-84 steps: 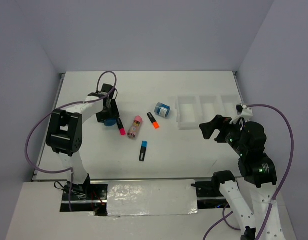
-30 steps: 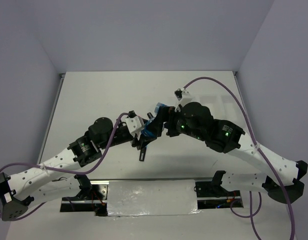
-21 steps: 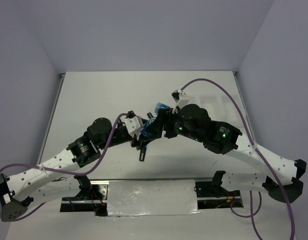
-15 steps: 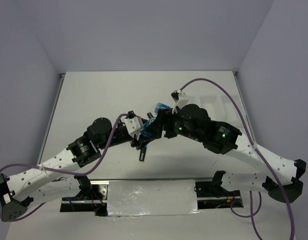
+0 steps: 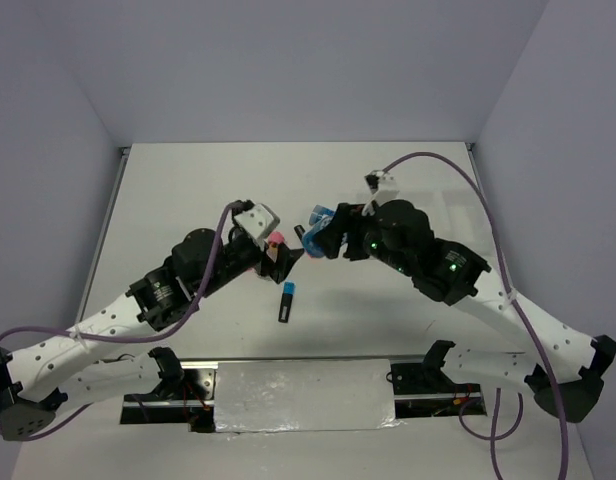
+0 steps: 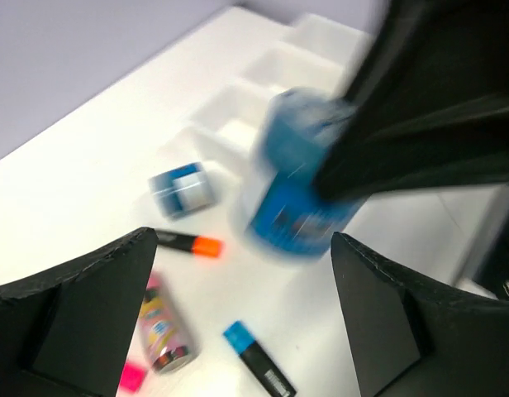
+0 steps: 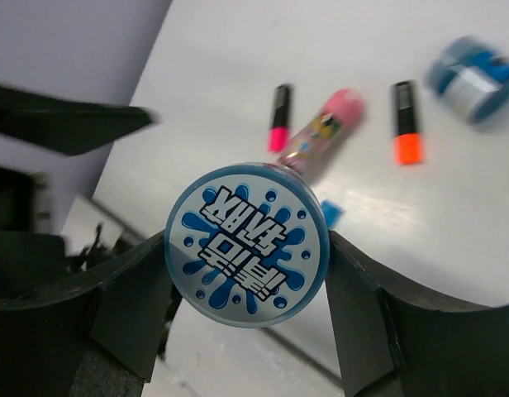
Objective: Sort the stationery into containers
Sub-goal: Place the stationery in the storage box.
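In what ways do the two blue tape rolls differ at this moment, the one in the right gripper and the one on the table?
The held roll is clamped in the right gripper, above the table; the free roll lies on the table with nothing touching it. The held roll turns its printed round face to the right wrist camera; the free roll shows its side, with a white band. Both are round and blue.
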`<state>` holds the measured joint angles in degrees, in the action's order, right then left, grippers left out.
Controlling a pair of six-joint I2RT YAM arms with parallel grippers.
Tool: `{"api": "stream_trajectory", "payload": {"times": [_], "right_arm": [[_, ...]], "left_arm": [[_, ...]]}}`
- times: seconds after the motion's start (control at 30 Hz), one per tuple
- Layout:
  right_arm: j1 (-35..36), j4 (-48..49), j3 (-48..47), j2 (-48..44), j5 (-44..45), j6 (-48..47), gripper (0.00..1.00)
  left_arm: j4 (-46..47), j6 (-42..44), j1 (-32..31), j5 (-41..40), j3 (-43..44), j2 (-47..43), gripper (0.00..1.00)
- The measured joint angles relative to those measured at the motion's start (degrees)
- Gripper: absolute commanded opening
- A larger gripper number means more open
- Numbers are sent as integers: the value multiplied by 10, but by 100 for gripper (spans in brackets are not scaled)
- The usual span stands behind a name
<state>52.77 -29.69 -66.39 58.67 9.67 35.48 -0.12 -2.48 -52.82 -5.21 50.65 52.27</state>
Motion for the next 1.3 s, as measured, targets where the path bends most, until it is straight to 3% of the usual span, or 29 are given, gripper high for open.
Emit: {"api": "stream_trajectory", "payload": {"times": [0.2, 0.33, 0.5, 0.77, 1.1, 1.3], "right_arm": [[-155, -17, 6, -16, 69, -44, 0], [-214, -26, -46, 95, 117, -90, 0], [-273, -4, -65, 238, 130, -132, 0], [-313, 22, -90, 332, 107, -171, 2], [-342, 67, -101, 401, 69, -175, 10], [-353, 84, -101, 402, 58, -174, 23]], "left_arm": [[-125, -98, 3, -220, 65, 2, 99], [-243, -161, 4, -287, 111, -1, 99], [-334, -176, 4, -280, 117, -52, 99], [-339, -155, 4, -261, -28, -238, 99], [-333, -152, 6, -261, -45, -224, 99], [-328, -142, 11, -247, -45, -199, 99]]}}
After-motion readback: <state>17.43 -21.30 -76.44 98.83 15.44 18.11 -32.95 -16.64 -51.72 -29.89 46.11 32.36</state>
